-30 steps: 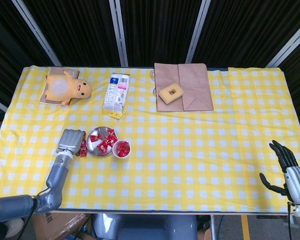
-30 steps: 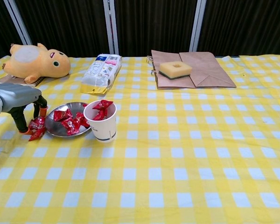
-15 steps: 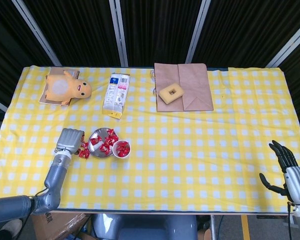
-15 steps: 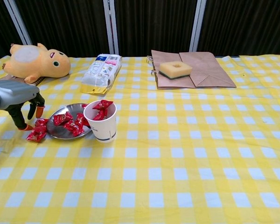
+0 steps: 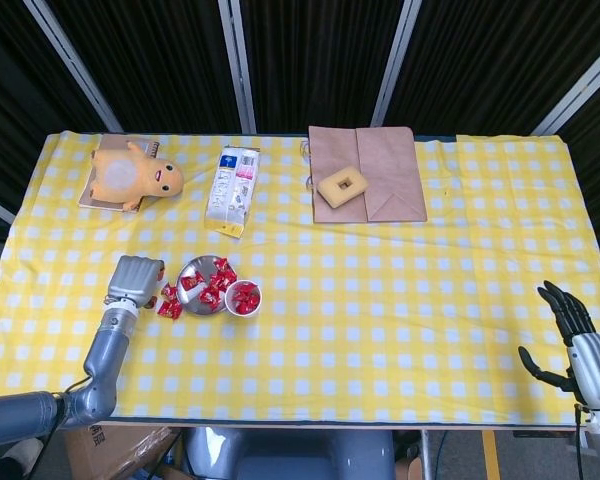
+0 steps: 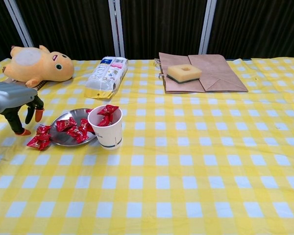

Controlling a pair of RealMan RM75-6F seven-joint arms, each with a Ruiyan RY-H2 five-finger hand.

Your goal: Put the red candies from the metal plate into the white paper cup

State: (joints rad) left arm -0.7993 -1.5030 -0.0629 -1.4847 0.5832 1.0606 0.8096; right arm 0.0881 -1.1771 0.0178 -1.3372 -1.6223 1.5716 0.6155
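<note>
- The head view looks almost straight down from high above the near edge of the surface (image 5: 380, 300), taking in the whole yellow checked cloth, with the dark curtains at the top of the frame.
- It stands far off, so things appear small; both hands show, the left hand (image 5: 135, 280) low on the left and the right hand (image 5: 570, 335) at the lower right corner.
- The chest view sits low and close, looking slantwise down across the surface (image 6: 186, 171) toward the curtains.
- Both views share the plate (image 5: 192, 288) (image 6: 63, 139), cup (image 5: 243, 297) (image 6: 108, 128), plush (image 5: 135, 175) (image 6: 36, 63), packet (image 5: 233, 190) (image 6: 105, 76), bag (image 5: 385, 175) (image 6: 215, 73) and left hand (image 6: 12, 98).
</note>
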